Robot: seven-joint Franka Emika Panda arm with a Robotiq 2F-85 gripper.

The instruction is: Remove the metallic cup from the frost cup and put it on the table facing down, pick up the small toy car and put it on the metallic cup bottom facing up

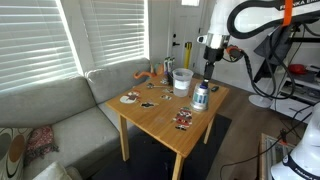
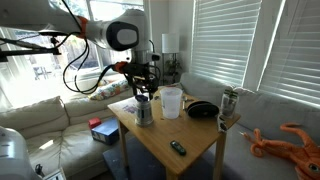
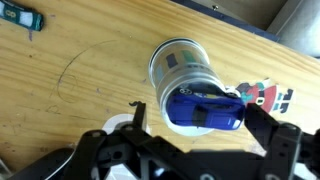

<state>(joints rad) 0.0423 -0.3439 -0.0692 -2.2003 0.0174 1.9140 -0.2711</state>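
The metallic cup (image 3: pixel 178 65) stands mouth down on the table (image 3: pixel 90 60). The small blue toy car (image 3: pixel 205 108) lies on its upturned bottom. My gripper (image 3: pixel 195 115) hovers over it, its fingers spread on either side of the car, with a gap at the left finger. In both exterior views the gripper (image 1: pixel 207 72) (image 2: pixel 143 90) is just above the metallic cup (image 1: pixel 200 98) (image 2: pixel 146 113). The frost cup (image 1: pixel 182 80) (image 2: pixel 171 102) stands upright beside it, apart from the gripper.
An orange octopus toy (image 2: pixel 288 140) lies on the sofa by the table. A black dish (image 2: pixel 202 109), a small dark item (image 2: pixel 177 147) and a dark green toy car (image 3: pixel 265 97) lie on the table. Another small item (image 3: pixel 20 17) lies farther off.
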